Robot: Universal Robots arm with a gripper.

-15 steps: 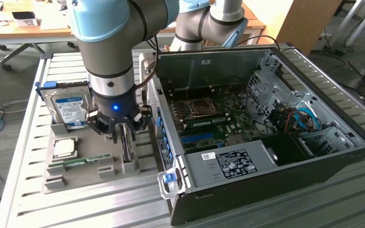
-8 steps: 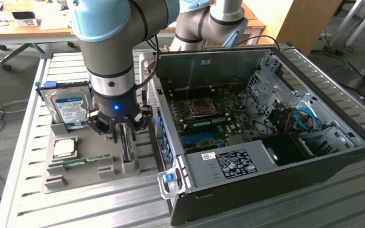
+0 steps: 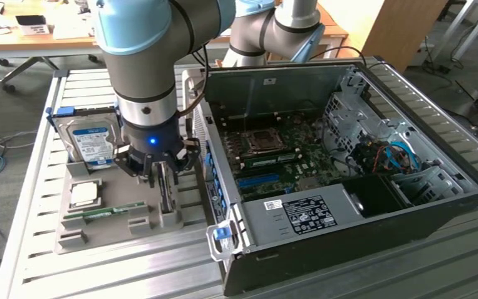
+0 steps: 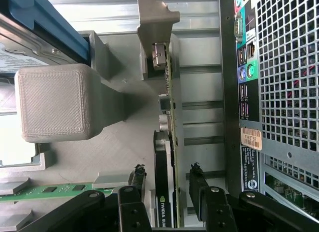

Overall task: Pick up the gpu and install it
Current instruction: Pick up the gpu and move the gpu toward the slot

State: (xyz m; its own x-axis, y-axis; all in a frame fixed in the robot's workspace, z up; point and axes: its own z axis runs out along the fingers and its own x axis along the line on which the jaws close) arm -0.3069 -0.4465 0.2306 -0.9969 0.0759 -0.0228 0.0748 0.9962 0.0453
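1. Closest to the lens is the gripper (image 4: 168, 168). Its jaws are partway apart and straddle the gpu (image 4: 162, 182), with one of the fingers (image 4: 198, 184) on each flat side. There's a sliver of gap on both sides, so nothing's actually clamped yet.
2. I'll use the open PC case (image 3: 372, 243) as the landmark; it's lying on the slatted metal table (image 3: 98, 277). Just beside the case, on the exterior view's left, sits a grey printed holder (image 3: 98, 235).
3. On the holder's side farthest from the case, a blue-labelled hard drive (image 3: 92, 140) stands upright. A square CPU (image 3: 84, 193) lies flat in front of it.
4. A bit closer to the case, a green memory stick (image 3: 112, 212) lies in its own slot.
5. The gpu stands on edge in the holder slot nearest the case, parallel to the case's port panel. The arm (image 3: 144, 68) comes straight down over it.
6. Inside the case, the motherboard (image 3: 281, 156) faces up.
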